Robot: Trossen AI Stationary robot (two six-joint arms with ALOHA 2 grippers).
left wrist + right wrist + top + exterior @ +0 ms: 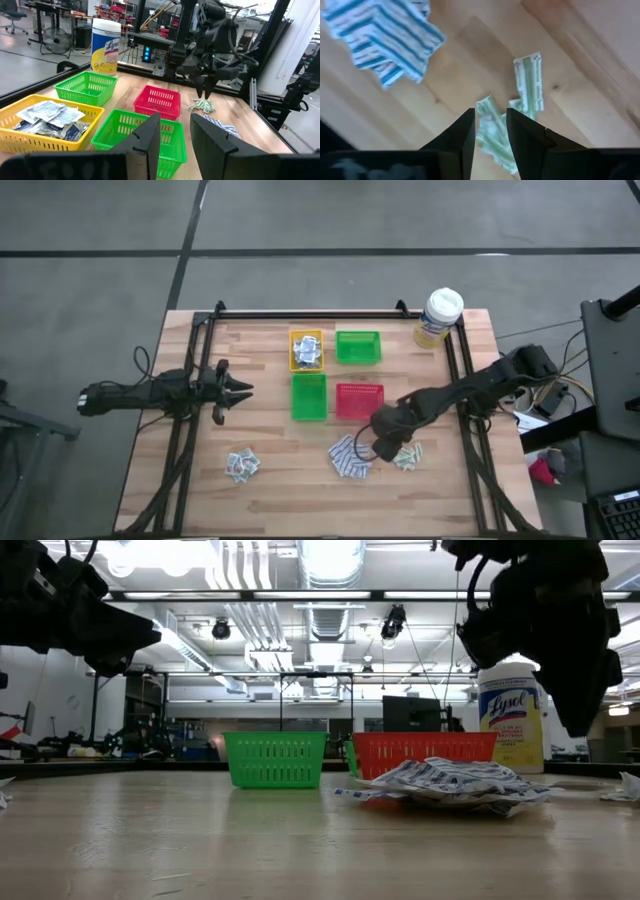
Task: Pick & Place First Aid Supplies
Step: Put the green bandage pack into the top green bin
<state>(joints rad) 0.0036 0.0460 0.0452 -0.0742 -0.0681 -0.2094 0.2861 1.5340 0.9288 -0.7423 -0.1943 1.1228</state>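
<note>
Lysol canister (511, 716) behind sorting trays on table (270, 480)
Right gripper (489, 131), jaws slightly parted, hangs over pale green strips (529, 80); left gripper (243, 390) parted, empty

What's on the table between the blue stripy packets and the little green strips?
Only bare wood, as the right wrist view shows: the blue stripy packets and green strips lie apart, with table showing between them.

Bright ceiling strips (330, 560) blaze overhead and blow out white in the low view, leaving both arms as dark silhouettes. Table (270, 500) evenly lit from above, shadows soft. Right wrist view is blurred: blue-striped pads (382, 35) smeared, green strips (530, 82) soft.
</note>
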